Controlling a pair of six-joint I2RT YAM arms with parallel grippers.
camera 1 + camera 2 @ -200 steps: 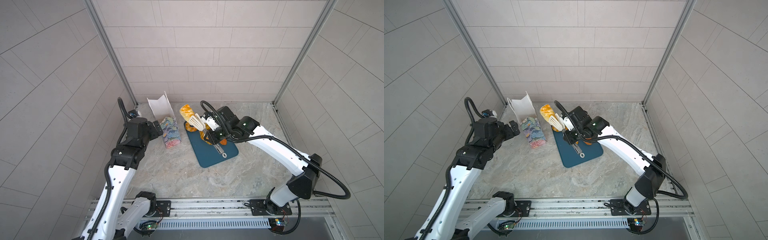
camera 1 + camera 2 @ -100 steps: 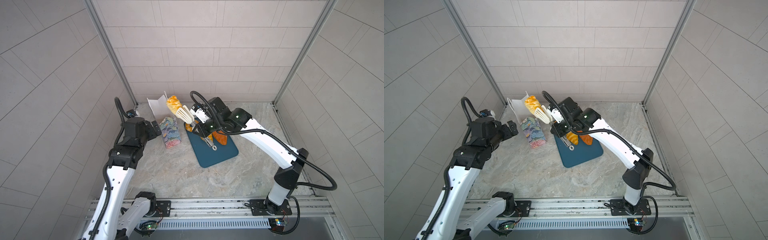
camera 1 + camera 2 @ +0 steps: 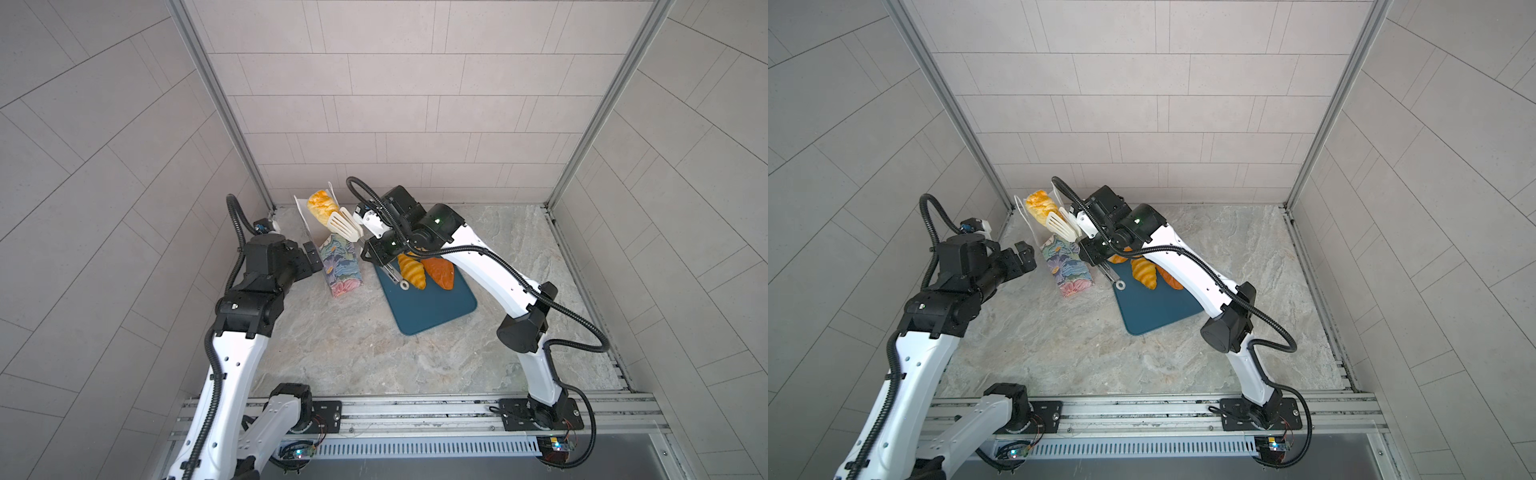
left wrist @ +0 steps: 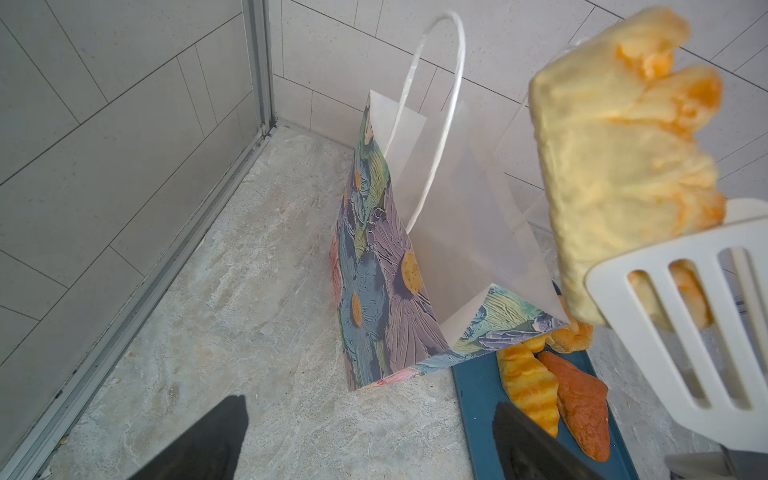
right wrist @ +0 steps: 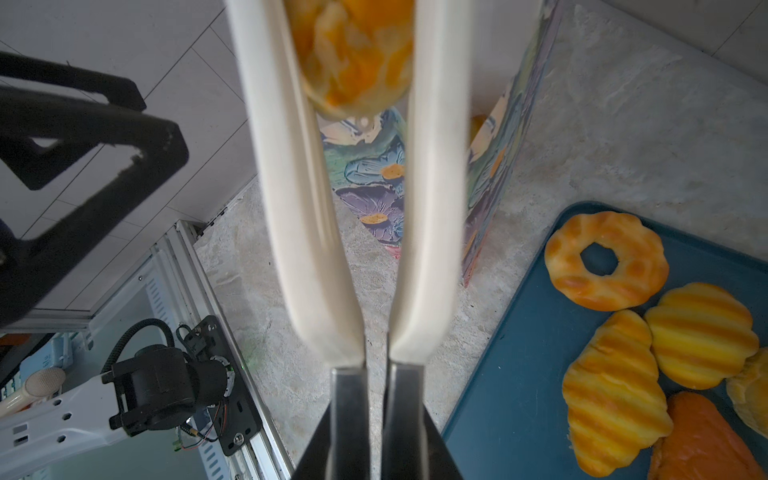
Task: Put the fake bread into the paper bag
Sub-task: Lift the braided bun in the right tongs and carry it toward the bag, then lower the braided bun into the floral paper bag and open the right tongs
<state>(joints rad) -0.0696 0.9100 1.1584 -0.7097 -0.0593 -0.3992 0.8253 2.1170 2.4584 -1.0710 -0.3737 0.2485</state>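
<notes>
The paper bag [image 3: 341, 266] [image 3: 1068, 266] [image 4: 374, 291] stands open at the back left, floral outside and white inside. My right gripper [image 3: 380, 251] [image 5: 376, 415] is shut on the metal handles of white slotted tongs [image 3: 343, 224] [image 3: 1061, 226] [image 4: 681, 316]. The tongs pinch a golden-yellow fake bread [image 3: 321, 205] [image 3: 1039, 208] [image 4: 615, 166] [image 5: 357, 54] in the air by the bag's open top. More fake bread lies on the tray: a ring [image 5: 606, 259], striped rolls [image 5: 700, 332], a croissant [image 3: 411, 270] and an orange-brown piece [image 3: 439, 272]. My left gripper [image 3: 313, 255] [image 3: 1022, 257] [image 4: 370, 440] is open and empty just left of the bag.
The dark teal tray [image 3: 432, 307] [image 3: 1158, 309] lies right of the bag on the marble floor. Tiled walls and metal corner posts close in behind and beside the bag. A rail runs along the front edge.
My right arm has carried the tongs and the bread leftward and back, from over the tray to the bag's top. The left arm has barely moved.
</notes>
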